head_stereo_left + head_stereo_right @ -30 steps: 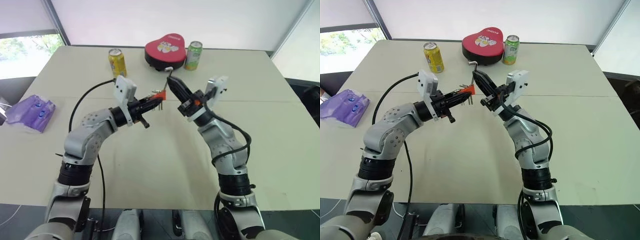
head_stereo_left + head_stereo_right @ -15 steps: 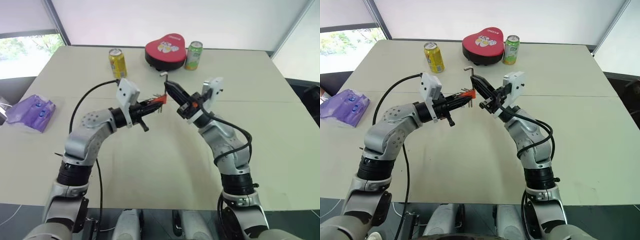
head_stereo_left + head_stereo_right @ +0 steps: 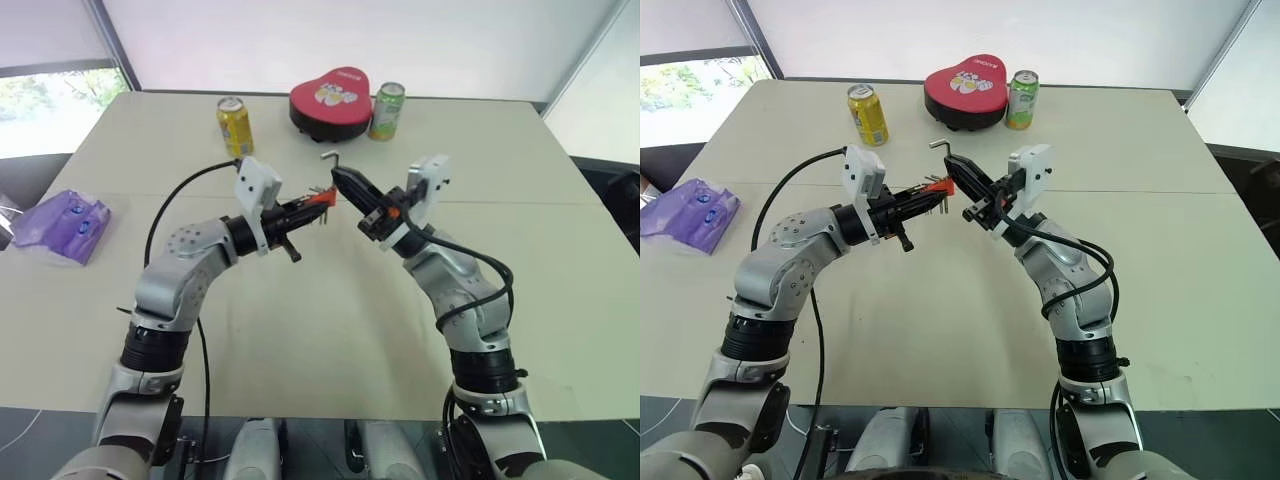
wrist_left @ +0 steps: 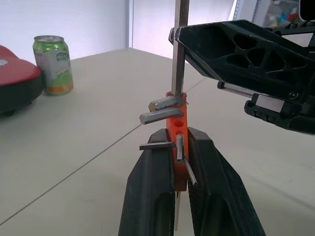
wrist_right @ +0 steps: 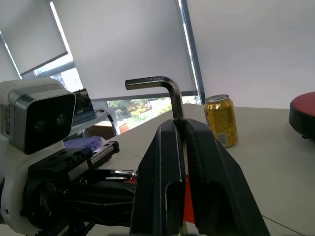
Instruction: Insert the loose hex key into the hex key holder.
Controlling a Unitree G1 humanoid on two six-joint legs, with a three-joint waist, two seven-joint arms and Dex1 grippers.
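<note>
My left gripper (image 3: 316, 204) is shut on the hex key holder (image 4: 176, 123), a small red-orange block with several grey keys sticking out, held above the table's middle. My right gripper (image 3: 337, 177) is shut on the loose hex key (image 5: 157, 81), an L-shaped grey rod with its bend uppermost. In the left wrist view the key's straight shaft (image 4: 180, 49) runs down to the top of the holder. I cannot tell whether its end sits inside a hole. The two grippers' tips nearly meet.
At the back of the beige table (image 3: 300, 320) stand a yellow can (image 3: 234, 125), a red heart-shaped tin (image 3: 331, 98) and a green can (image 3: 387, 110). A purple packet (image 3: 62, 226) lies at the left edge.
My right gripper has tilted, swinging the hex key a little left and lower until it stands over the holder. The left gripper has stayed almost still with the holder.
</note>
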